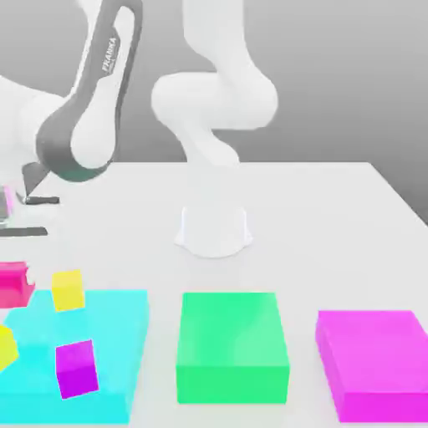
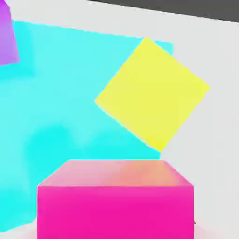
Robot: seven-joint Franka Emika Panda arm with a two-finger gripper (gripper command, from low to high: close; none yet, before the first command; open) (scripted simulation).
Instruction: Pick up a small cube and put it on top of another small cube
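The small hot-pink cube [image 2: 115, 205] lies close under the hand camera, and my gripper is shut on it. In the exterior view this cube [image 1: 12, 284] is at the left edge, beside the flat cyan block [image 1: 109, 334]. My arm [image 1: 84, 125] reaches down toward that edge. A yellow small cube [image 2: 151, 93] rests tilted on the cyan block's corner [image 2: 56, 102], just beyond the pink one; in the exterior view the yellow cube [image 1: 68, 289] is in front of the pink cube, at the left edge. A purple-magenta small cube [image 1: 76, 369] stands further along the cyan block.
A second yellow cube [image 1: 4, 347] is to the right of the pink cube in the exterior view. A green block [image 1: 232, 347] and a big magenta block [image 1: 376, 359] lie to the right of the cyan one. The robot's white base [image 1: 213, 230] stands mid-table.
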